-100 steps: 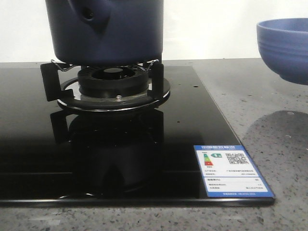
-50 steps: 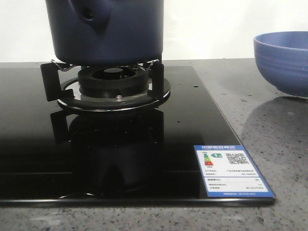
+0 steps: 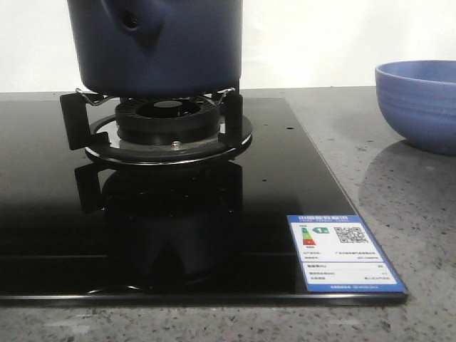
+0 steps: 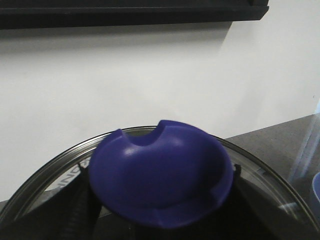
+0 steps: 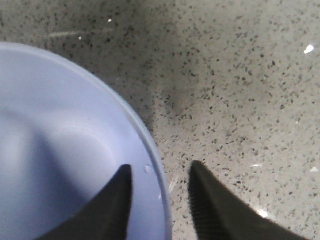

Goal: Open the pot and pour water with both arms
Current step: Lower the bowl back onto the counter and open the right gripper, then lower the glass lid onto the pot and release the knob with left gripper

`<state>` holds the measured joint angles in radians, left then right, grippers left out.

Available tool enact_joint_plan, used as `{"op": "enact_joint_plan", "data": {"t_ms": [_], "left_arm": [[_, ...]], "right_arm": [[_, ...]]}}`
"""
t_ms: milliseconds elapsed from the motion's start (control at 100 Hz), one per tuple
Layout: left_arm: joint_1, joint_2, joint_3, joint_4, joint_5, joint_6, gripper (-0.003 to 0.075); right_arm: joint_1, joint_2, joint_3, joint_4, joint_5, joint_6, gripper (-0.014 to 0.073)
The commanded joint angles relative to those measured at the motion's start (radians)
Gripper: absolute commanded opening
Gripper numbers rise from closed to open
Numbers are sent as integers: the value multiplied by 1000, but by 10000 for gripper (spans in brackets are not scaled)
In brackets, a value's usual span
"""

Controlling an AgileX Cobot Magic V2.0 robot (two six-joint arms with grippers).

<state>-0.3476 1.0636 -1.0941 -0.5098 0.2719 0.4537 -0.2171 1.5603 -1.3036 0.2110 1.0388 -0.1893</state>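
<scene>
The dark navy pot [image 3: 164, 43] stands on the burner [image 3: 167, 121]; its handle socket [image 3: 130, 21] faces the camera and its top is cut off by the frame. My left gripper [image 4: 160, 180] is shut on the blue knob [image 4: 160, 165] of a glass lid [image 4: 265, 170], held in front of a white wall. The light-blue bowl [image 3: 420, 100] rests on the counter at the right. My right gripper [image 5: 160, 172] straddles the bowl's rim [image 5: 157, 175], one finger inside, one outside, with gaps on both sides. Neither gripper shows in the front view.
The black glass cooktop [image 3: 178, 235] carries a blue energy label [image 3: 342, 253] at its front right corner. Grey speckled counter [image 3: 406, 214] lies to the right, around the bowl. A dark shelf edge [image 4: 130, 10] runs above the wall in the left wrist view.
The bowl has come down from a raised position at the right edge and now sits lower, on the counter. The pot has not moved.
</scene>
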Motion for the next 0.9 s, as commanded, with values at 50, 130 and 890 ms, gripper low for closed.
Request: {"op": "enact_joint_plan", "data": {"t_ms": [50, 130, 890], "left_arm": [[-8, -24, -36, -24, -73, -6, 368], [-13, -24, -36, -28, -63, -6, 368], [-228, 248, -36, 56, -306, -6, 368]], "right_arm": [[-7, -66, -73, 8, 22, -7, 348], [-7, -109, -120, 15, 38, -7, 347], [-7, -343, -187, 24, 77, -7, 347]]}}
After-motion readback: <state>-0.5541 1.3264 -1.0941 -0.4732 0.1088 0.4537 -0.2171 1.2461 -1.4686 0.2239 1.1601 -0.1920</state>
